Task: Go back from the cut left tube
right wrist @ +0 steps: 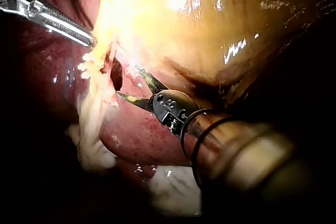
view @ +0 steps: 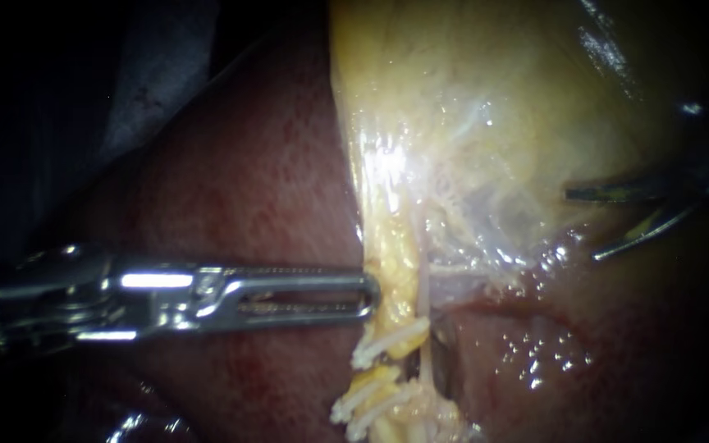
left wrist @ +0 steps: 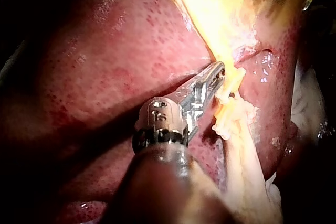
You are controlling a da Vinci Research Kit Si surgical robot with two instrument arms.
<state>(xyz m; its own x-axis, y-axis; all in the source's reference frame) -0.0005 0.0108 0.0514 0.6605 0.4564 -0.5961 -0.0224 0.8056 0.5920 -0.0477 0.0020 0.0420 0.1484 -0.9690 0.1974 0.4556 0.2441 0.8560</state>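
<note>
Two instruments show, and they stand well apart from each other. My right instrument [view: 582, 226] comes in from the right with its two slim curved jaws spread and nothing between them. It hangs where the gallbladder [view: 494, 107] meets the liver [view: 248, 180], well clear of the left tube [view: 389, 271]. That tube is the yellow strand running down from the gallbladder's neck in the middle of the endoscope view. White clips [view: 391, 340] cross it in two groups, one below the other. The cut should lie between the groups, though I cannot make out the gap itself cleanly. A thinner pale strand [view: 425, 303] runs just beside the tube on its right. My left instrument [view: 368, 291] lies level across the liver with its long windowed jaws pressed together. Its tip touches the edge of the yellow strand just above the upper clips, and I see no tissue caught between the jaws. By my judgement the retreat is nearly complete. The tube looks soft, wet, thin and light. It would likely slip from smooth jaws, and tear or shed a clip if dragged. It needs no holding for this step. If a hold were wanted, the fatty yellow tissue above the upper clips is the place, never the clips or the raw end. The spread right tips sit near the thin gallbladder wall, so a straight pull back along the shaft seems safest.
</note>
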